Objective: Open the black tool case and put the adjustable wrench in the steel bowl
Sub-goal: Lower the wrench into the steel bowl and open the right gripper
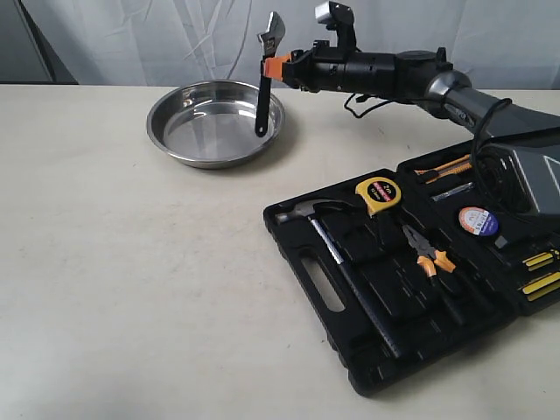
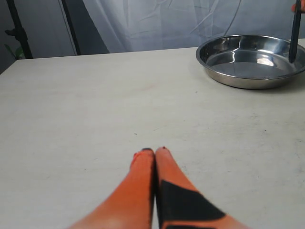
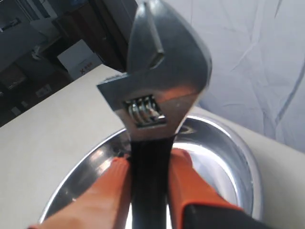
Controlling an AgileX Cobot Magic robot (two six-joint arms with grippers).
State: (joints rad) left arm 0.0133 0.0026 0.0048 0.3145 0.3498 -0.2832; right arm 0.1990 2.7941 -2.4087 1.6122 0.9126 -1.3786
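The case (image 1: 297,245) lies open on the counter (image 1: 131,280), with the hammer (image 1: 341,262), tape measure (image 1: 378,194) and pliers (image 1: 429,254) in their recesses, so the opening step looks done. The step in hand is the delivery. The right gripper (image 1: 276,66) is clamped on the wrench (image 1: 263,96), its orange fingers (image 3: 186,176) pinching the black handle just below the silver head. The wrench hangs upright, head up, and its handle end dips inside the bowl (image 1: 166,109) toward the side nearer the arm. Whether the tip touches the bowl's floor cannot be told. The left gripper (image 2: 153,151) is clenched on nothing, raised over bare counter, well apart from the bowl.

The next move likely calls for lowering or tilting the wrench so that it lies down inside the rim, then letting go. Dropped upright this near the wall, it could tip out over the rim or clatter and shift the bowl.
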